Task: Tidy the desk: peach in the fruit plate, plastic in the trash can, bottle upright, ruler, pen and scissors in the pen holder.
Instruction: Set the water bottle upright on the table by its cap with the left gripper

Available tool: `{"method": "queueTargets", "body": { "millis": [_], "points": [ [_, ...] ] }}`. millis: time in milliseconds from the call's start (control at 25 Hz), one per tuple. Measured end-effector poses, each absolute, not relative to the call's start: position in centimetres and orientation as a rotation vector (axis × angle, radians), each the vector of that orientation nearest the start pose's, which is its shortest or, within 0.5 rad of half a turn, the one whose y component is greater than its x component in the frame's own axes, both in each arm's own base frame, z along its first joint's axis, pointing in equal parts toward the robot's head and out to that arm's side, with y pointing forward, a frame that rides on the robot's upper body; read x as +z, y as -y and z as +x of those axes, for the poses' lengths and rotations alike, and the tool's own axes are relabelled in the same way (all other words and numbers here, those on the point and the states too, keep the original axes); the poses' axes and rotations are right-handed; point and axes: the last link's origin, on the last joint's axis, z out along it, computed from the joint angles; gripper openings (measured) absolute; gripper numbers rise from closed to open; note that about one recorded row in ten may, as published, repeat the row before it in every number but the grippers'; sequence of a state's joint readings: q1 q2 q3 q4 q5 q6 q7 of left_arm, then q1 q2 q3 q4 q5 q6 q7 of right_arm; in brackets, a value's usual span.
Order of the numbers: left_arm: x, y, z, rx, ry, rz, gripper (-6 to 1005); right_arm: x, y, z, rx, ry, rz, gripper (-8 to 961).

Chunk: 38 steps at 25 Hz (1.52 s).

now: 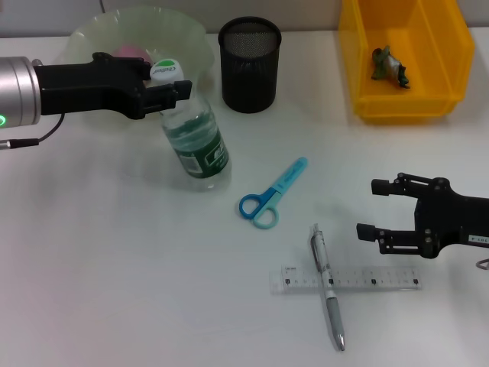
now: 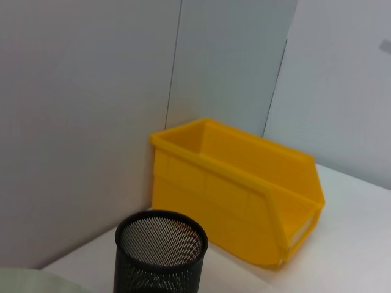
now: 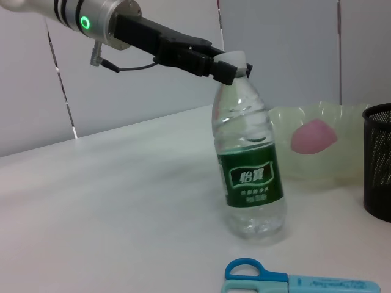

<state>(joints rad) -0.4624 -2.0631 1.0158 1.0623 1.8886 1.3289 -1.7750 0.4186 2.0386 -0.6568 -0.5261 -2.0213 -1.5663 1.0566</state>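
At the table's (image 1: 99,290) far left, the left gripper (image 1: 170,80) is clamping its fingers (image 3: 223,68) on the white cap of the bottle (image 1: 196,141), which is standing upright, perhaps leaning slightly, just in front of the plate (image 1: 187,38). The peach (image 1: 130,52) is lying in that pale green plate, mostly hidden behind the arm in the head view and showing pink through the plate's wall in the right wrist view. The black mesh holder (image 1: 250,64) is standing right of the plate, and the yellow bin (image 1: 403,57) is sitting farther right with a crumpled scrap of plastic (image 1: 390,66) inside. The blue scissors (image 1: 273,194) are lying closed near the table's middle. Nearer the robot, the pen (image 1: 327,285) is lying across the clear ruler (image 1: 348,278). The right gripper (image 1: 370,208) is hovering just right of these, jaws spread wide and holding nothing.
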Motion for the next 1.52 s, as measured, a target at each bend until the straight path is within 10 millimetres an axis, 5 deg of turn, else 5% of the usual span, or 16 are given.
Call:
{"method": "queueTargets", "body": {
  "millis": [720, 1520],
  "points": [
    [4.6, -35.0, -23.8, -0.597, 0.493, -2.533, 448, -1.0, -28.7, 30.7, 0.649, -0.451, -2.716, 819],
    [7.7, -34.9, -28.4, -0.586, 0.604, -2.293, 461, -1.4, -29.0, 30.2, 0.666, -0.439, -2.722, 818]
  ]
}}
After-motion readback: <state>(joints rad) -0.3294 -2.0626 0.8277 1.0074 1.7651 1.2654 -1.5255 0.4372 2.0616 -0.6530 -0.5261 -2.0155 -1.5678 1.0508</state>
